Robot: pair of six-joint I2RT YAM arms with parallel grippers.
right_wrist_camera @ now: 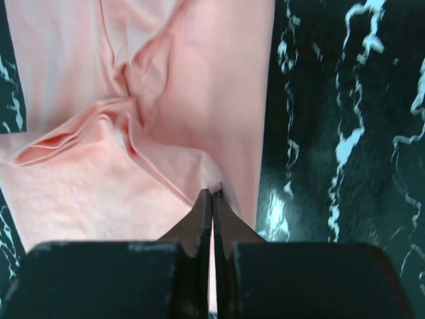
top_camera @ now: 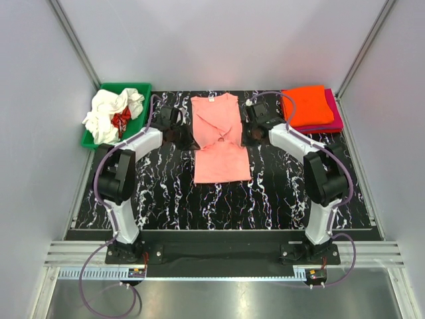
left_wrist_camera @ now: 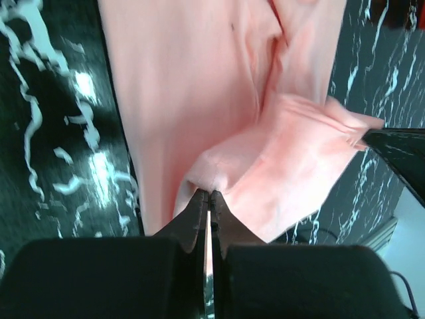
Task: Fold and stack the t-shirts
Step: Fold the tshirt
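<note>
Salmon-pink tee (top_camera: pixel 221 143) | L claw (left_wrist_camera: pixel 209 193) clamped on its cloth | R claw (right_wrist_camera: pixel 212 192) clamped on it too

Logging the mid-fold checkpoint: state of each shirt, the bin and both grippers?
pink shirt: spread mid-table, sides folded in
left gripper: shut on pink shirt
right gripper: shut on pink shirt
orange shirt: folded, on top of magenta shirt
magenta shirt: folded, bottom of stack
white shirt: crumpled in green bin
red shirt: crumpled, tucked among the white
green bin: upright, holds unfolded shirts
</note>
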